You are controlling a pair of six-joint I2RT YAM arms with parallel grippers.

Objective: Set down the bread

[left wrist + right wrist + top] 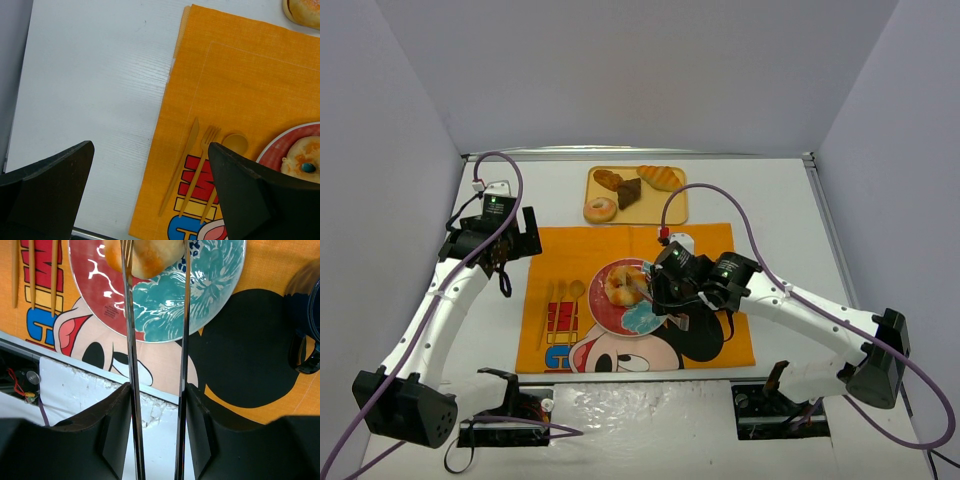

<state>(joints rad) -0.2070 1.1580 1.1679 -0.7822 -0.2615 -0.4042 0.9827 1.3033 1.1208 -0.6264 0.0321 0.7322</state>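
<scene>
Right gripper [642, 290]: fingers closed on metal tongs, their tips at the bread [150, 255] on the plate [220, 295]; whether squeezing, cannot tell
Doing it well: opening wide, then lifting straight, likely avoiding dragging
Left gripper [150, 145]: hanging open, empty

A: What lies on the white worktop [770, 200]?
B: An orange placemat [582, 250], with a cartoon mouse printed on its near part.
A: And on its left side?
B: Three wooden pieces side by side: a knife [179, 167] most left, then a fork [197, 172], then a spoon [235, 144], handles pointing near.
</scene>
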